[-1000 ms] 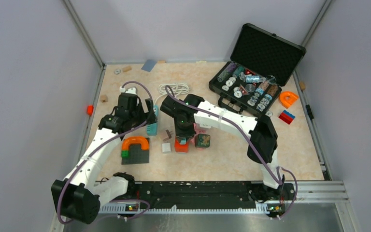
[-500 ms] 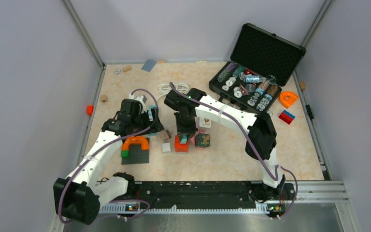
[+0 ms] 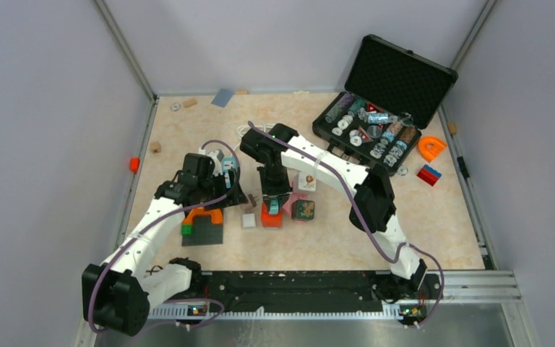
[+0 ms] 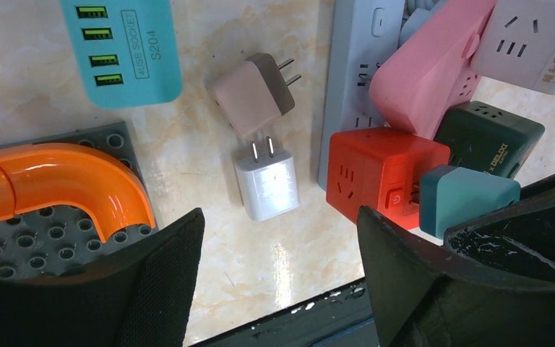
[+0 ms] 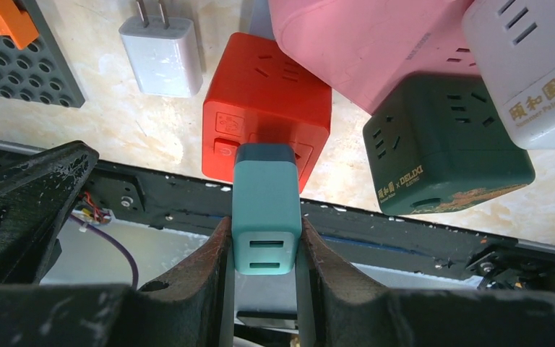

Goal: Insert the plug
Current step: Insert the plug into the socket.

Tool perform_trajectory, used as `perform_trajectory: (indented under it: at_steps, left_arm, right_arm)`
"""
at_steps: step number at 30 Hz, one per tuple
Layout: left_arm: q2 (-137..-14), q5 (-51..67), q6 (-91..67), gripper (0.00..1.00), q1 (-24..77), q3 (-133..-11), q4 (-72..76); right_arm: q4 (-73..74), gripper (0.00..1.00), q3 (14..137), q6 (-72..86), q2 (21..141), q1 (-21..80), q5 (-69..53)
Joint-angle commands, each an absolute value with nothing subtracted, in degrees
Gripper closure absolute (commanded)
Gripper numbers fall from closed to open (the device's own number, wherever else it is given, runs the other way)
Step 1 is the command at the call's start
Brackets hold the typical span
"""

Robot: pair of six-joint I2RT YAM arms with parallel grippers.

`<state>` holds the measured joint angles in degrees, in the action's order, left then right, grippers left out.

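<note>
A teal plug (image 5: 264,210) with two USB slots is clamped between the fingers of my right gripper (image 5: 264,246), which is shut on it. Its front end sits against the side face of the red cube socket (image 5: 267,94), beside the power button. The left wrist view shows the teal plug (image 4: 466,199) with a short stretch of prongs bridging a small gap to the red cube (image 4: 376,170). My left gripper (image 4: 278,267) hangs open over bare table, just behind and left of a white plug (image 4: 266,181). From above, the right gripper (image 3: 272,206) stands over the red cube (image 3: 270,218).
A brown plug (image 4: 251,92) lies beyond the white one. A teal USB strip (image 4: 123,47), a pink socket (image 4: 433,69), a dark green cube (image 4: 488,134) and a white cube (image 4: 538,40) crowd around. An orange arch (image 4: 65,181) sits on a grey plate. An open black case (image 3: 376,130) stands back right.
My left gripper has swung nearer and rightward, over the loose plugs, and its jaws have narrowed somewhat. The right gripper keeps the teal plug at the red cube.
</note>
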<state>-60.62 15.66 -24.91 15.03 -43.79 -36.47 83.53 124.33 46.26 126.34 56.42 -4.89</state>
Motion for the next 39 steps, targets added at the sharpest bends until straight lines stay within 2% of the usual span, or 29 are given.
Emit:
perform_trajectory:
  at_steps: [1, 5, 13, 23, 39]
  left_arm:
    - [-59.68, 16.28, -23.82, 0.22, 14.85, -43.14, -35.07]
    - [-59.66, 15.69, -23.82, 0.22, 14.85, -43.14, -34.99]
    - [-59.55, 14.86, -23.74, 0.19, 14.81, -42.99, -34.94]
    - [-59.24, 14.61, -23.56, 0.19, 14.85, -42.73, -34.76]
    - [-59.24, 14.6, -24.29, 0.19, 14.85, -42.13, -34.67]
  right_arm:
    - [84.88, 1.0, 120.34, 41.47, 134.91, 58.12, 0.7]
    - [81.82, 1.0, 114.58, 41.65, 133.83, 58.67, -1.24]
    - [77.83, 1.0, 111.84, 42.44, 133.8, 58.97, -0.86]
    - [82.3, 1.0, 121.42, 39.37, 141.8, 57.11, -2.45]
    - [84.76, 1.0, 123.55, 36.97, 148.45, 58.57, -1.84]
